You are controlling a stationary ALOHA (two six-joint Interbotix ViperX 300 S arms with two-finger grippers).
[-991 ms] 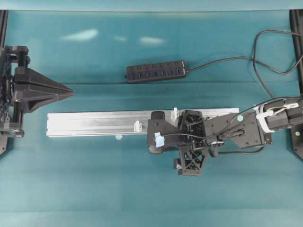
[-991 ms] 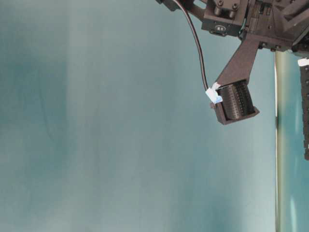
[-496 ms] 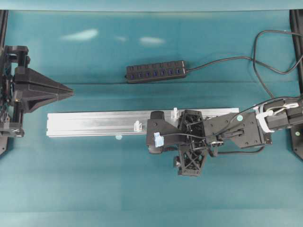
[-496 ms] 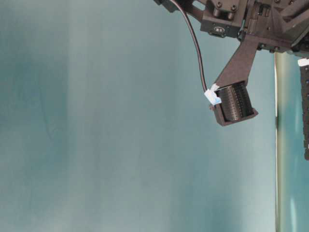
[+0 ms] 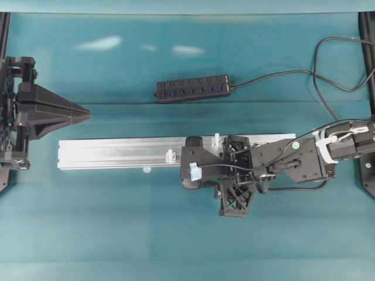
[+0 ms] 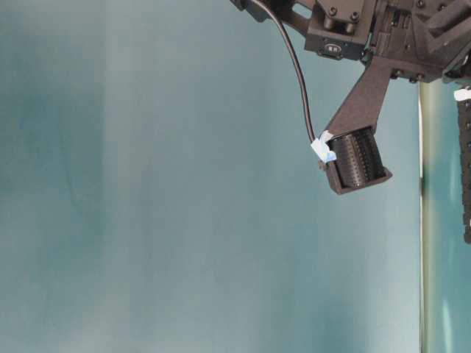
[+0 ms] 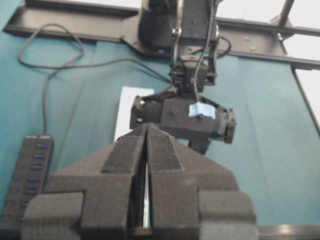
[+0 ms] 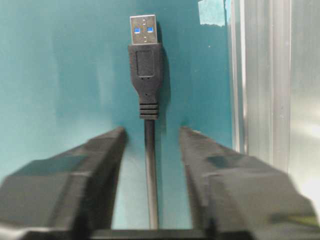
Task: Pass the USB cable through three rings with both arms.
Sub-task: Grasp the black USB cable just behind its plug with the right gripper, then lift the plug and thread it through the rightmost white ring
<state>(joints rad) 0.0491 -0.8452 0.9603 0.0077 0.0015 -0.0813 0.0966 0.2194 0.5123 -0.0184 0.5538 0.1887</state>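
USB cable laid on the teal mat just beside the aluminium rail, plug pointed away, right gripper set astride the cord with jaws parted and gaps seen either side, left gripper kept well apart, jaws pressed together on nothing

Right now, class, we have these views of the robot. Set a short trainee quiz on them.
1. True or false: the left gripper is shut.
2. In the right wrist view, on which side of the cable does the rail run?
3. The cable lies: A) between the right gripper's jaws, untouched; B) on the rail; C) in the left gripper.

Key: 1 true; 2 right; 3 A.
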